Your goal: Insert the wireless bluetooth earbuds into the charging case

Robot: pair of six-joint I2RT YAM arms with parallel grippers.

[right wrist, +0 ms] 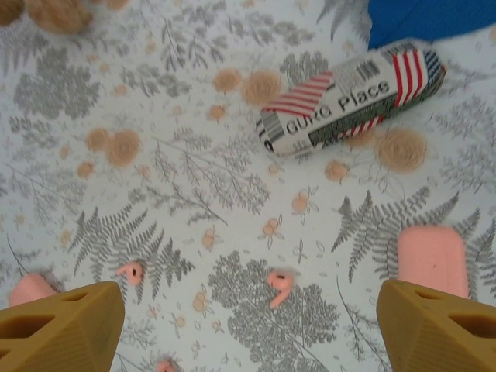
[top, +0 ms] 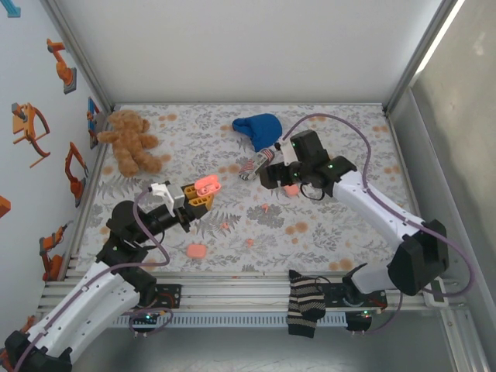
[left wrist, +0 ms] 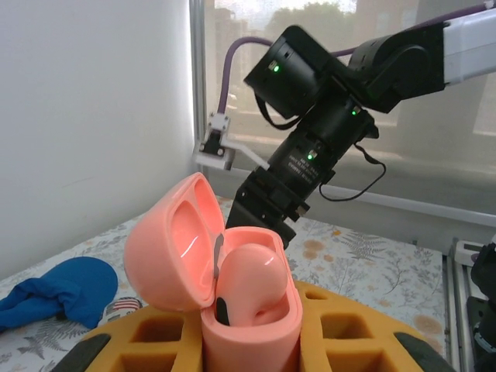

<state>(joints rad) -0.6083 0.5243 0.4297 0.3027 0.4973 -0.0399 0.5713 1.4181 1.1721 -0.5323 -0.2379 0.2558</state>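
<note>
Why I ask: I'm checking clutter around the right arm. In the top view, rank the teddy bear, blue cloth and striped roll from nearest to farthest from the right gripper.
From the right gripper:
1. striped roll, close by on its left.
2. blue cloth, beyond the roll, toward the back wall.
3. teddy bear, at the far left corner.
</note>
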